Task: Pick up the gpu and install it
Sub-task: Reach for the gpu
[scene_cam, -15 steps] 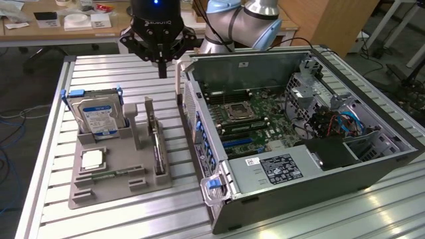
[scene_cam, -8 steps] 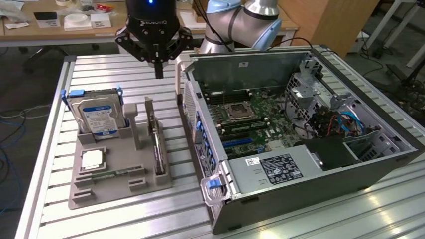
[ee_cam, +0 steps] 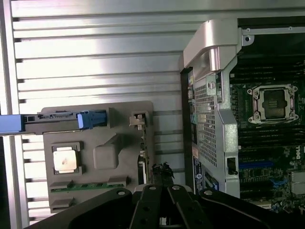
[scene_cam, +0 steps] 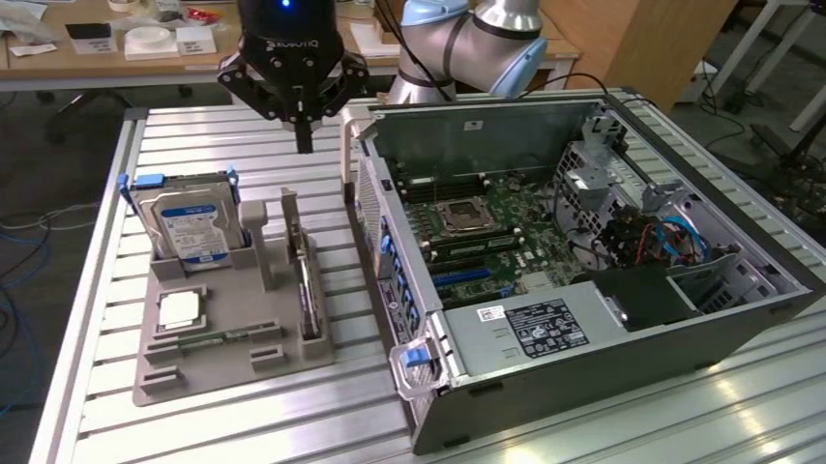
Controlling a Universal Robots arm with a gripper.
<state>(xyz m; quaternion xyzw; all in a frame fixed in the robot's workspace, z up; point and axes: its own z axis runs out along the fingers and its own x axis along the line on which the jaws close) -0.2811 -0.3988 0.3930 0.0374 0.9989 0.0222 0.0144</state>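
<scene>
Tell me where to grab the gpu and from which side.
Take the gpu by its upper long edge, coming straight down from above. It stands on edge in a slot of the grey tray, so that thin top edge stands free, and the claw could pinch its two flat faces.

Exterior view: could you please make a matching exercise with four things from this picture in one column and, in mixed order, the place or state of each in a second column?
Things:
1. gpu
2. hard drive
3. processor chip
4. claw

Places or states:
A. lies flat in the grey holder
B. shut, holding nothing, above the table
C. stands on edge at the holder's side nearest the computer case
D. stands upright at the holder's end nearest the claw, blue label showing

Pairs: 1-C, 2-D, 3-A, 4-B
</scene>
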